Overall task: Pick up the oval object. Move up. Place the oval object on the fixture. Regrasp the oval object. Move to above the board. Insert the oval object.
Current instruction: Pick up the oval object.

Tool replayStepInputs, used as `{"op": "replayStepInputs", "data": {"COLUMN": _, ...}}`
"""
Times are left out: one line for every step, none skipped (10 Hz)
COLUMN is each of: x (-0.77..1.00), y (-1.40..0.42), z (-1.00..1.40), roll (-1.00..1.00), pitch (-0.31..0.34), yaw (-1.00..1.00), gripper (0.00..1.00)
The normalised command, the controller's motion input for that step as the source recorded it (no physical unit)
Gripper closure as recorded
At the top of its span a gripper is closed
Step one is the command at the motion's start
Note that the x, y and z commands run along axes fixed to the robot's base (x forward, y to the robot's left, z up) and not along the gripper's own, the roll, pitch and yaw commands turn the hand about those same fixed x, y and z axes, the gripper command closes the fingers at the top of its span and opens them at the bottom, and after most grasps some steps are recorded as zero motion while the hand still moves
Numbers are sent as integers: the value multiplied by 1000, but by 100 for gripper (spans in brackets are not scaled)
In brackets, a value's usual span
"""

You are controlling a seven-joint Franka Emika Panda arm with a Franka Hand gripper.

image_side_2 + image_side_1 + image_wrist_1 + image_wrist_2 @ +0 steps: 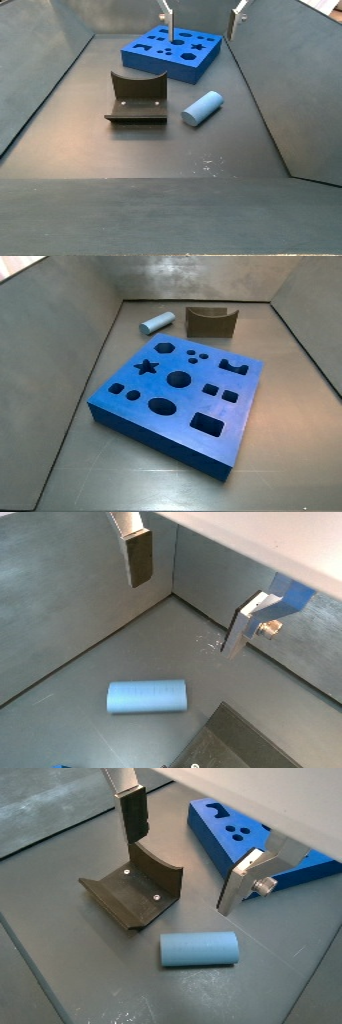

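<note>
The oval object point(199, 949) is a light blue-grey peg lying on its side on the grey floor, also seen in a wrist view point(147, 696) and in both side views point(156, 322) point(202, 107). The dark olive fixture point(134, 890) with its curved notch stands beside it point(136, 97) point(211, 321). The blue board point(181, 396) with several cut-outs lies flat point(171, 52) point(254, 843). My gripper point(187, 858) is open and empty, high above the peg. In a side view only its fingertips point(166, 20) show at the upper edge.
Grey walls point(67, 316) enclose the floor on all sides, and the peg and fixture lie close to one of them. A small pale scuff point(207, 163) marks the floor. A dark edge of the fixture point(247, 742) shows in a wrist view.
</note>
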Motion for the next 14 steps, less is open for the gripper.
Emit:
{"op": "replayStepInputs", "data": {"x": 203, "y": -423, "z": -71, "roll": 296, "pitch": -1, "yaw": -529, "gripper": 0}}
{"op": "replayStepInputs", "data": {"x": 140, "y": -14, "z": -437, "roll": 290, "pitch": -70, "yaw": -963, "gripper": 0}}
{"op": "replayStepInputs", "data": {"x": 103, "y": 0, "z": -609, "roll": 186, "pitch": -4, "yaw": -1000, "gripper": 0}}
{"op": "replayStepInputs", "data": {"x": 49, "y": 0, "z": -797, "roll": 91, "pitch": 0, "yaw": -1000, "gripper": 0}}
{"op": "replayStepInputs", "data": {"x": 0, "y": 0, "z": -891, "roll": 46, "pitch": -17, "yaw": -1000, "gripper": 0}}
{"op": "replayStepInputs", "data": {"x": -31, "y": 0, "z": -934, "roll": 13, "pitch": -67, "yaw": -1000, "gripper": 0}}
{"op": "replayStepInputs", "data": {"x": -40, "y": 0, "z": -940, "roll": 6, "pitch": -74, "yaw": -1000, "gripper": 0}}
{"op": "replayStepInputs", "data": {"x": -40, "y": 0, "z": -940, "roll": 6, "pitch": -74, "yaw": -1000, "gripper": 0}}
{"op": "replayStepInputs", "data": {"x": -54, "y": 0, "z": -951, "roll": 0, "pitch": -107, "yaw": -1000, "gripper": 0}}
{"op": "replayStepInputs", "data": {"x": -89, "y": -266, "z": -906, "roll": 16, "pitch": -166, "yaw": -911, "gripper": 0}}
{"op": "replayStepInputs", "data": {"x": -146, "y": -511, "z": -954, "roll": 50, "pitch": -211, "yaw": -740, "gripper": 0}}
{"op": "replayStepInputs", "data": {"x": -40, "y": -289, "z": -414, "roll": -4, "pitch": -140, "yaw": -249, "gripper": 0}}
{"op": "replayStepInputs", "data": {"x": 0, "y": -20, "z": -106, "roll": 0, "pitch": -3, "yaw": 0, "gripper": 0}}
{"op": "replayStepInputs", "data": {"x": 117, "y": 0, "z": -743, "roll": 51, "pitch": -90, "yaw": 0, "gripper": 0}}
